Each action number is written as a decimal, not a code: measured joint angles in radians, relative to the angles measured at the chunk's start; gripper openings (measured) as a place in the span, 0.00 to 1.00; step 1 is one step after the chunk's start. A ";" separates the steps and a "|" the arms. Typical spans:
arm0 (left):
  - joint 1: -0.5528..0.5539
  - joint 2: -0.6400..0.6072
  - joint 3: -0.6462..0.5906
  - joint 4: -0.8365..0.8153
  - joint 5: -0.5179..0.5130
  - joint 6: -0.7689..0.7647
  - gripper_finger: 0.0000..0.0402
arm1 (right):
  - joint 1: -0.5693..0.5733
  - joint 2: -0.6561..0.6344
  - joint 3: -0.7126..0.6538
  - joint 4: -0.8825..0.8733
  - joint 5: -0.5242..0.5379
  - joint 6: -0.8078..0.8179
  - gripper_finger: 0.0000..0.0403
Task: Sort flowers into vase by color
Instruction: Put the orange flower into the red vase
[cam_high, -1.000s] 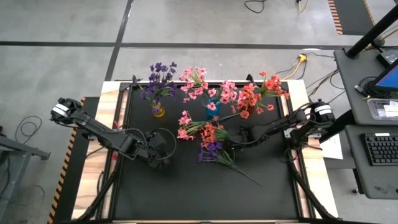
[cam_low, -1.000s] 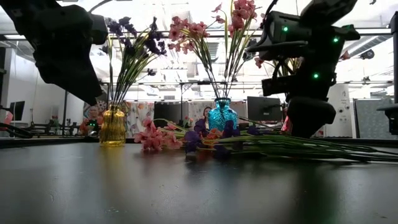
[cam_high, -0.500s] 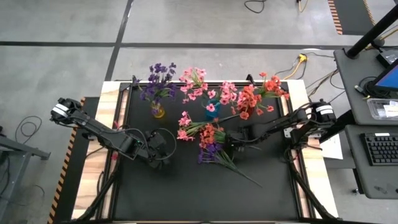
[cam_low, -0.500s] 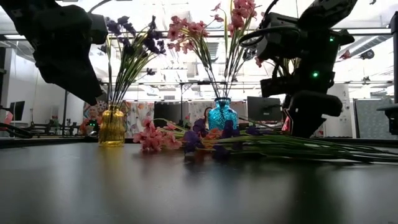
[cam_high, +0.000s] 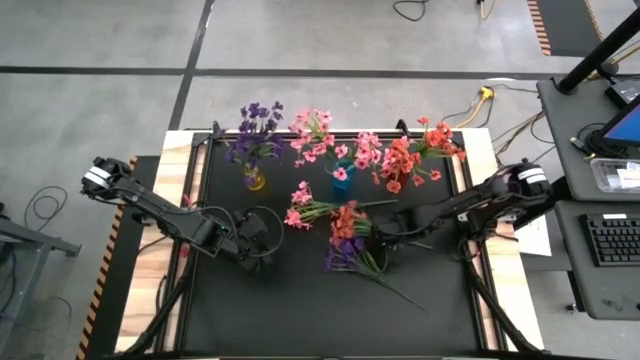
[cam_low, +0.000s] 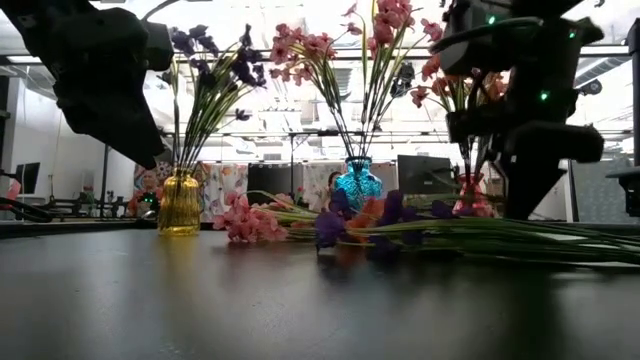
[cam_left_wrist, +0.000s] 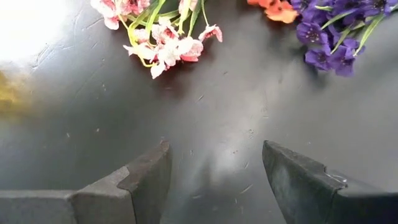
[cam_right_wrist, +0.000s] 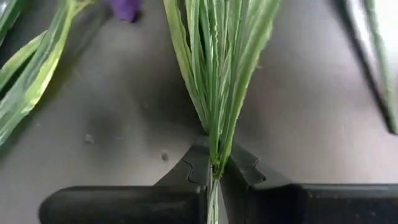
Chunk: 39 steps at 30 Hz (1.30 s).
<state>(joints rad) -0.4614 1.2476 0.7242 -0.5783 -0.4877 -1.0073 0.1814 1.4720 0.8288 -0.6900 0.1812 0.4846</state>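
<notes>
Right gripper (cam_right_wrist: 214, 163): jaws pinching together on a flower (cam_right_wrist: 217, 68) stem, low over the black bench (cam_high: 300, 300).
Left gripper (cam_left_wrist: 214, 177): jaws standing apart, hovering near loose pink flowers (cam_left_wrist: 165, 46).
Loose flowers: lying mid-bench.

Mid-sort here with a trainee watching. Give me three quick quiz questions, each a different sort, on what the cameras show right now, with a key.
1. True or false: the right gripper is shut on green stems.
2. What colour are the flowers in the yellow vase? A) coral-red B) purple C) pink
3. Fill in: the left gripper hangs open over bare black mat, nearest the loose ____ blossoms.

Key: 1 true; 2 B; 3 pink.
</notes>
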 joint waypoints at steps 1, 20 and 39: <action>-0.001 0.000 0.000 0.009 0.000 0.000 0.59 | 0.004 -0.012 0.000 -0.007 0.018 0.022 0.03; -0.025 0.000 0.000 0.260 0.051 0.244 0.59 | 0.154 -0.260 0.002 0.107 0.206 -0.004 0.03; -0.025 -0.001 0.000 0.646 -0.040 0.636 0.59 | 0.188 -0.371 0.002 0.420 0.213 -0.271 0.03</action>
<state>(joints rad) -0.4862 1.2469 0.7246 0.0681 -0.5281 -0.3714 0.3691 1.1008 0.8307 -0.2699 0.3939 0.2134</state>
